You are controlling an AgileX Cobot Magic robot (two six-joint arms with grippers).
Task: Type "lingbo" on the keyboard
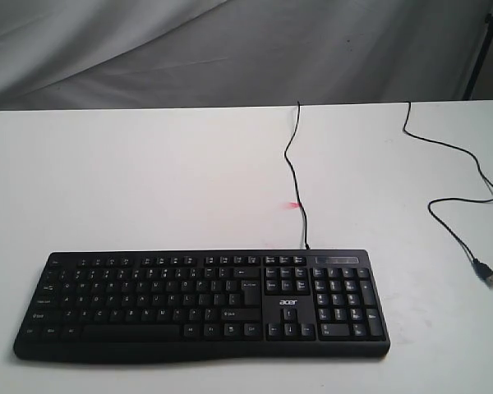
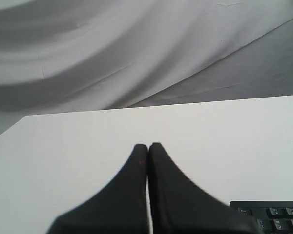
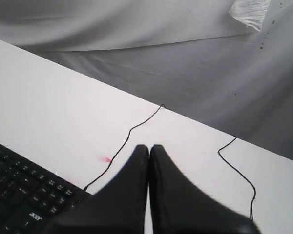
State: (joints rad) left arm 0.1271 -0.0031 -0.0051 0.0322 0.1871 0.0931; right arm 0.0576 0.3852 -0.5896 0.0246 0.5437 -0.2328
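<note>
Flat on the white table, near its front edge: the keyboard. Long side left to right, number pad at the right end. Thin black cable out from the keyboard's back edge. Left gripper: pinched tight, holding nothing, by the keyboard's left back corner. Right gripper: pinched tight too, empty, by the keyboard's number-pad end.

Keyboard: black all over, white key legends, white "acer" logo. Cable: thin, black; plug black with a silvery tip. Surface: plain white, one small pink-red mark beside the cable. Cloth behind: pale grey, unpatterned. Left claw and right claw: matte black.
</note>
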